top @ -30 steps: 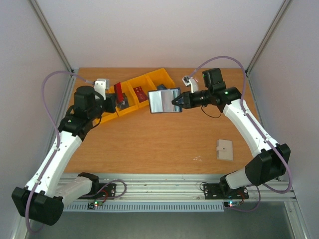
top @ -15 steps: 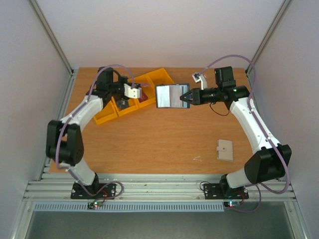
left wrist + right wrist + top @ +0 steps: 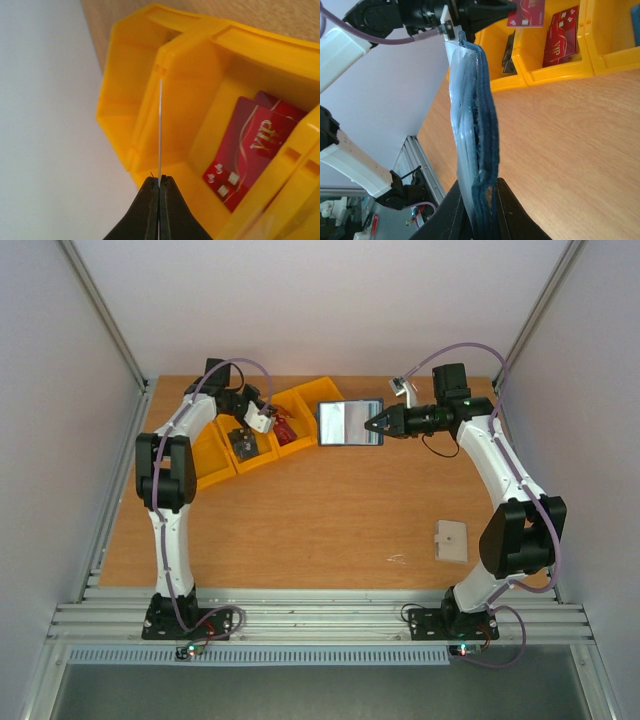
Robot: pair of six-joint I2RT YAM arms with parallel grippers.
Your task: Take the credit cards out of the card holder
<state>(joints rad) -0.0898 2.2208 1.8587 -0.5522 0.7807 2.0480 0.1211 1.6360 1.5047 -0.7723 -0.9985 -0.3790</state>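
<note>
My right gripper [image 3: 372, 425] is shut on the edge of the card holder [image 3: 349, 423] and holds it open above the table, its blue-grey inner side facing up. In the right wrist view the card holder [image 3: 476, 125] hangs edge-on between my fingers [image 3: 502, 210]. My left gripper [image 3: 272, 424] is shut on a red credit card, which shows edge-on as a thin line [image 3: 160, 125] over a yellow bin. That card also shows in the right wrist view [image 3: 526, 11]. Two more red cards [image 3: 250, 147] lie in the same bin compartment.
A row of yellow bins [image 3: 213, 465] stands at the back left; one holds a dark object [image 3: 243, 443]. A beige square pad [image 3: 451, 541] lies on the table at the near right. Walls close in the back and both sides.
My left gripper has come down lower over the bins. My right gripper has carried the card holder a little right and back.
</note>
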